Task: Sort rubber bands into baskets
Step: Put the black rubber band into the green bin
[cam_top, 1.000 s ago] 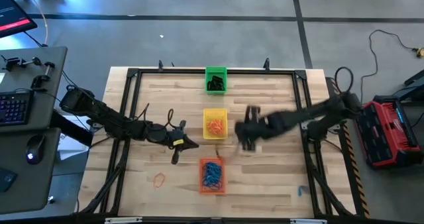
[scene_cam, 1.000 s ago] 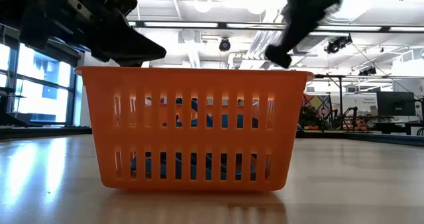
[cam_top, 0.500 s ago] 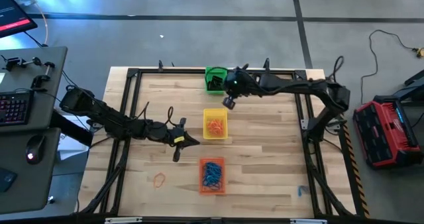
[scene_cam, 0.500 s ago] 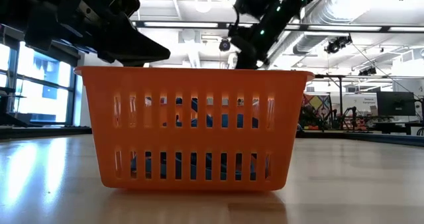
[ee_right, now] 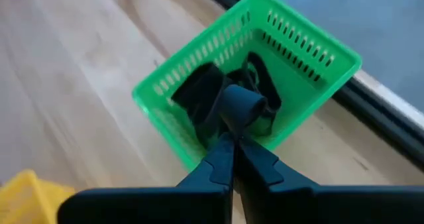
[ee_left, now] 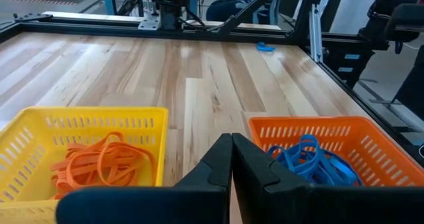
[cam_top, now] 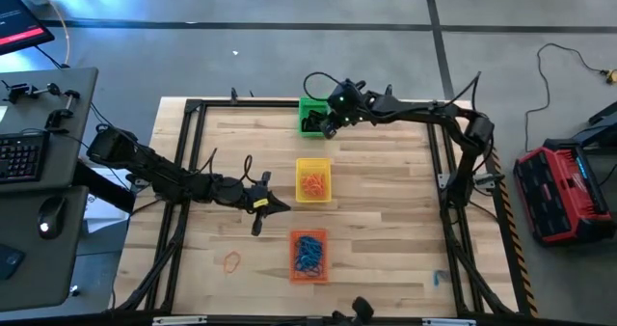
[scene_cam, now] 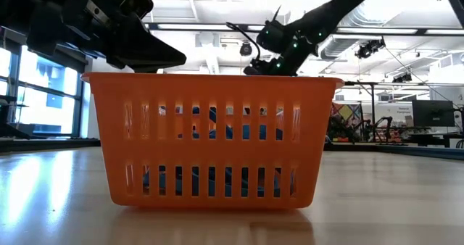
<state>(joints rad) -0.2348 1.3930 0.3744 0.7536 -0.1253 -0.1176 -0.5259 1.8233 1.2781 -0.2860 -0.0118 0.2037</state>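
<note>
- Over the green basket (cam_top: 312,115) at the far edge of the desk (cam_top: 386,220), the right hand (cam_top: 328,128) hangs with its fingers pressed together on a dark piece of rubber that looks like a black band (ee_right: 242,105); the wrist view shows the clamped tips right above the black bands (ee_right: 199,95) already lying inside
- Risk one: the hand sits toward the near wall of the basket rather than over its middle, so a band let go from there could catch on the rim or slide outside onto the wood
- Risk two: rubber clings; if the fingers part only a little, the band may stay stuck to a pad and ride away with the arm
- Risk three: coming lower could knock the light basket, which stands close to the black frame rail (cam_top: 386,104)
- Beside the yellow basket (cam_top: 312,180), which holds orange bands (ee_left: 99,164), the left hand (cam_top: 275,206) waits with its fingers closed on nothing
- One orange band (cam_top: 231,261) lies loose on the desk left of the orange basket (cam_top: 308,255), which holds blue bands (ee_left: 308,159), and a blue one (cam_top: 440,279) lies near the right rail, so sorting is not finished
</note>
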